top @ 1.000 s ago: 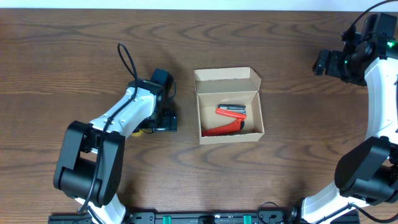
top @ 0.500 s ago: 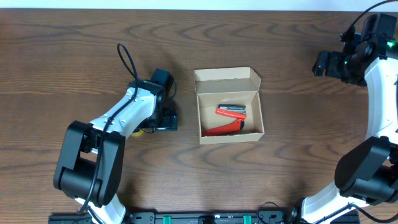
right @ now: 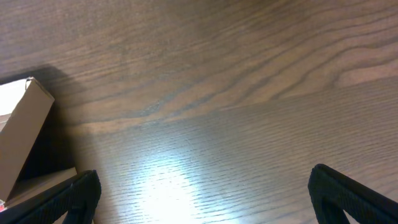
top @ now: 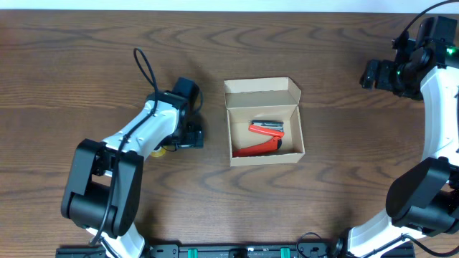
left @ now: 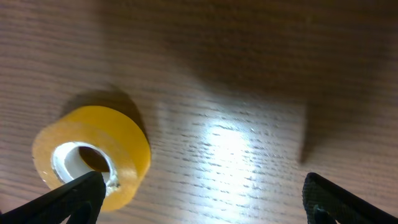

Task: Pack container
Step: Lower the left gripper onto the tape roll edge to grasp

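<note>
Left of the open container, your left gripper hangs spread and empty by a yellow tape roll; next, probably centre and close.

Left of the container lies a tape roll

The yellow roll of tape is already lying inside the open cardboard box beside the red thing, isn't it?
No. The yellow roll of tape lies on the table outside the box, by the left gripper, as the left wrist view shows. The cardboard box is open, with the red thing inside.
</note>
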